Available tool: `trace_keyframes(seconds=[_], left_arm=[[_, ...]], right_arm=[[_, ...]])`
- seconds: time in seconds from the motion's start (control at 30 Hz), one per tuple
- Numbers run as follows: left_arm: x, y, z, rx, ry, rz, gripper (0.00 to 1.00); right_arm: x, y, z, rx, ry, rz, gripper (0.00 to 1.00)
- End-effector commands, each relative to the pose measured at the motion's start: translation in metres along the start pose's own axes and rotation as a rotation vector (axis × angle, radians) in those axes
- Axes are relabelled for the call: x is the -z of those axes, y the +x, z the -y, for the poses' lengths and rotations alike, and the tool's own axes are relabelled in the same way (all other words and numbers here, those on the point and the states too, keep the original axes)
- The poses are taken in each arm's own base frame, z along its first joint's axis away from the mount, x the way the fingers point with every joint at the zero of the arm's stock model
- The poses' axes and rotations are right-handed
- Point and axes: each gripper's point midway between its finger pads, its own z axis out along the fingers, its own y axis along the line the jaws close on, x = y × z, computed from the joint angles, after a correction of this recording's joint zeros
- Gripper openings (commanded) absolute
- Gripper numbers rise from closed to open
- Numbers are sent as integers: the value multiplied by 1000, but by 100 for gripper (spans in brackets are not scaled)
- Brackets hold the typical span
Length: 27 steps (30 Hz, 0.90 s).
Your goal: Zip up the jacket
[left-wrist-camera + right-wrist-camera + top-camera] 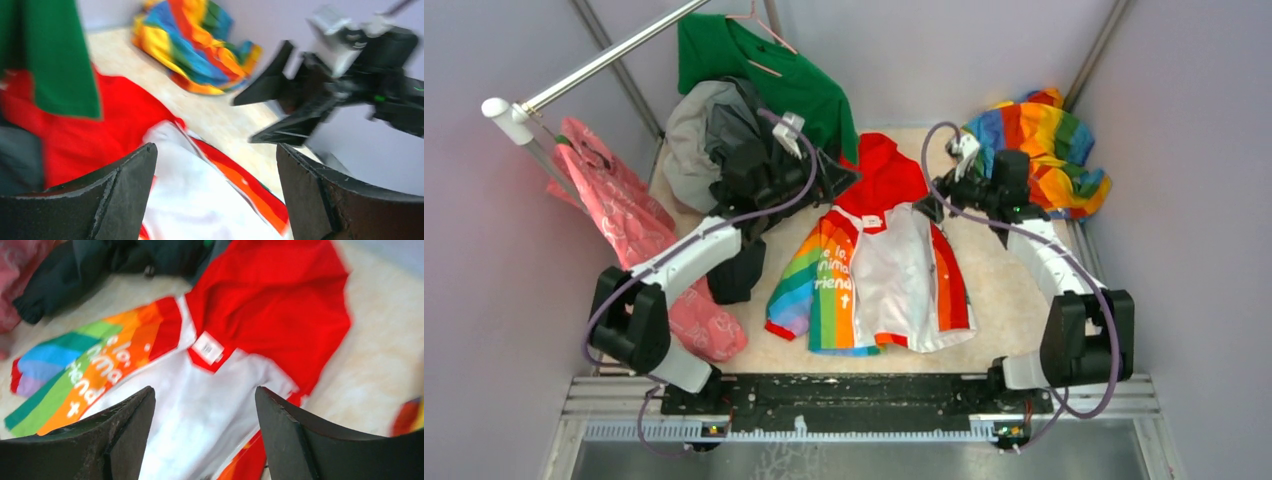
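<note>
The jacket (874,270) lies spread open on the table with its white lining up, its red hood (886,170) towards the back and a rainbow panel with white lettering (829,275) on the left. My left gripper (839,182) hovers open at the hood's left edge. In the left wrist view this gripper (215,150) has the red hood, white lining (200,200) and the orange-red front strip (250,185) below it. My right gripper (927,207), also open, hangs over the jacket's right shoulder. In its own view that gripper (205,392) stands above the lining, below the neck label (207,347). Neither holds anything.
A rainbow cloth (1039,150) lies bunched at the back right. A green shirt (754,70) hangs from a rail, with grey and dark garments (714,135) heaped under it. A pink bag (634,230) sits left. Walls close in both sides.
</note>
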Motion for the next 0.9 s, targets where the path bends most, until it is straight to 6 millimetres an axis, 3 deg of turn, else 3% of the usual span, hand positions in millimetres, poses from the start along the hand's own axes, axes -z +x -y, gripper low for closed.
trace_keyframes(seconds=[0.0,0.2,0.37,0.47,0.57,0.87], left_arm=[[33,52,56,173,292,-100,92],[61,113,104,194,338,-126,91],[72,145,107,217,294,-119,89],[76,150,109,256,308,-124,83],[77,155,110,269,306,-147,81],[78,157,107,299,238,-146,81]], right_arm=[[-1,46,-17,-7,-53,-29,72],[3,108,14,23,67,-269,54],[-4,142,26,-80,85,-407,43],[-9,160,31,-141,99,-464,42],[-9,167,39,-165,130,-503,42],[-10,165,32,-168,66,-526,43]])
